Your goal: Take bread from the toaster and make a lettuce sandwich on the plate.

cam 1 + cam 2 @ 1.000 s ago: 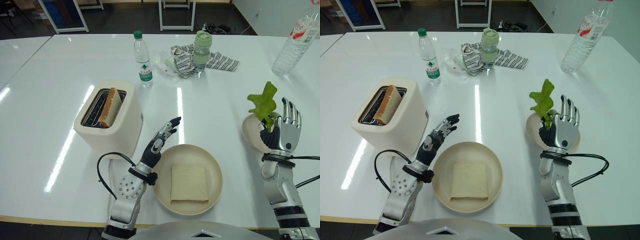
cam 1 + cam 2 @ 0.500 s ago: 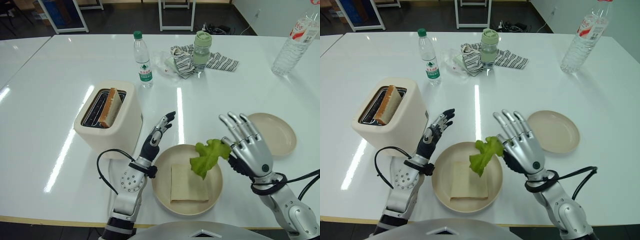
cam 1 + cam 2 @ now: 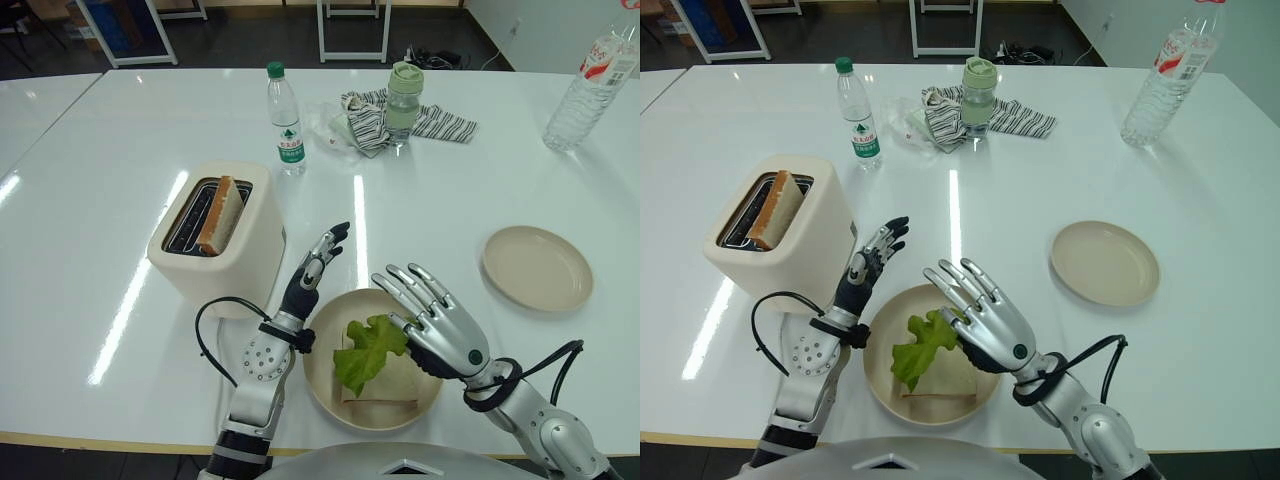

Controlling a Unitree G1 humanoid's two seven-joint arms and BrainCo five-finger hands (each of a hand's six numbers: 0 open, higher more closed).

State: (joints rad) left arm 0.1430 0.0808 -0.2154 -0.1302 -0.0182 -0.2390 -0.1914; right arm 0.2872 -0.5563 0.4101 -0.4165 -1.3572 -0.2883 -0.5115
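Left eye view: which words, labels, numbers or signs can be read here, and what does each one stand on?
On the small water bottle: a green and white label, print too small to read.
On the large clear bottle: a red and white label, print too blurred to read.
On the toaster and the plate: no print visible.

Glossy white table [image 3: 450,180], matt cream toaster [image 3: 225,262], clear plastic bottle [image 3: 286,120].
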